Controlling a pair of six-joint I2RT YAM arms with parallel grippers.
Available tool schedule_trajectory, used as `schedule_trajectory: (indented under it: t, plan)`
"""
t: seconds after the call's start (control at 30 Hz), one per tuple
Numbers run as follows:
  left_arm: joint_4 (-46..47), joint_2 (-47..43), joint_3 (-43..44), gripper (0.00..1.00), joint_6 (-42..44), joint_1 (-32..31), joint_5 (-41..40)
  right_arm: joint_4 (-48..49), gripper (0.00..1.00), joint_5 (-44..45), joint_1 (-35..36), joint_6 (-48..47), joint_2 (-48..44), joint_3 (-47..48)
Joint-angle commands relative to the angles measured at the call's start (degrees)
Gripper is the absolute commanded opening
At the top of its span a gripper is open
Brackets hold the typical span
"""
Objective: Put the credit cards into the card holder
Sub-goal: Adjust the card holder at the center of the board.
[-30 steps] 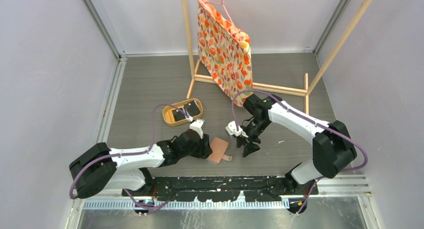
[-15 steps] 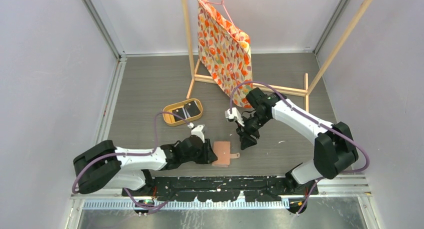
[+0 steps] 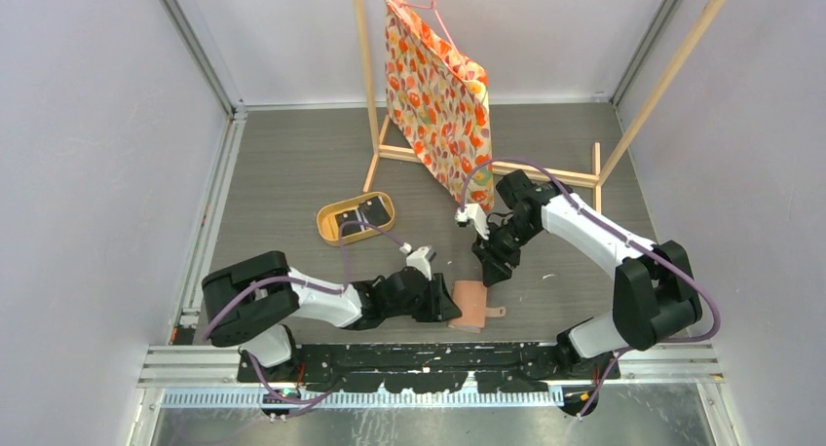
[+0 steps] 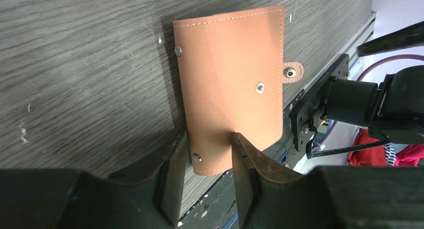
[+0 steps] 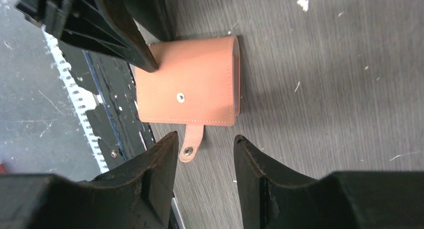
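Note:
The salmon-brown card holder (image 3: 470,307) lies folded shut near the table's front edge, its snap tab (image 5: 189,143) loose. My left gripper (image 3: 443,308) comes in low from the left. It is partly open at the holder's near corner (image 4: 212,156): one finger sits at the side edge and the other presses into the leather face. My right gripper (image 3: 490,271) hovers open just behind the card holder (image 5: 187,81), with only table and the tab's tip between its fingers (image 5: 205,139). Dark credit cards (image 3: 356,215) lie in the oval tray (image 3: 326,227).
A floral bag (image 3: 438,86) hangs from a wooden rack (image 3: 531,171) at the back. The black base rail (image 3: 438,353) runs directly in front of the card holder. Walls close in the left and right sides.
My left gripper has slid right along the front edge and taken the card holder with it, turning it. The right gripper has drawn back and to the right.

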Motion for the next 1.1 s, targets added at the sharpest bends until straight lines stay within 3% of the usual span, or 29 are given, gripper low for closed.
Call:
schedule_trajectory:
  t: [0.0,0.13,0.27,0.4,0.47,0.53,0.6,0.67,0.83,1.07]
  plan:
    - [-2.5,-4.4,-1.5,0.42,2.4,-0.2,-2.6,-2.7,0.5,2.7,-0.1,-2.2,-1.6,-0.9]
    - [-11.3,-13.8,-1.5,0.55,12.3,-0.2,-7.7,-4.0,0.51,2.1,0.0,-3.7,-0.8,-0.1]
    - [-15.5,-21.4,-0.6,0.71,32.0,0.5,-7.9,-5.8,0.49,0.8,-0.2,-5.3,-0.5,0.7]
    - [-7.9,-22.0,-1.9,0.73,54.5,0.9,3.2,-8.9,0.49,-1.4,-1.8,-8.1,-1.7,2.8]
    - [-4.8,-20.7,-2.2,0.78,60.6,1.6,8.1,-11.0,0.49,-2.5,-3.3,-10.1,-2.2,3.6]
    - [-2.3,-18.0,-1.8,0.79,66.6,4.8,19.9,-12.8,0.49,-3.8,-5.3,-12.0,-2.7,4.1]
    - [-0.2,-14.2,-0.6,0.78,68.9,9.4,32.1,-14.2,0.49,-4.9,-7.2,-13.7,-3.1,4.3]
    - [-1.5,-10.1,2.2,0.76,70.6,14.2,39.3,-14.6,0.49,-5.2,-8.4,-14.3,-3.5,4.3]
    - [-11.4,-0.6,13.1,0.74,76.7,17.4,46.3,-15.4,0.49,-5.4,-8.5,-15.3,-3.5,4.3]
    - [-13.8,8.0,19.9,0.74,80.3,17.8,52.4,-16.5,0.49,-5.6,-8.5,-16.5,-3.4,4.4]
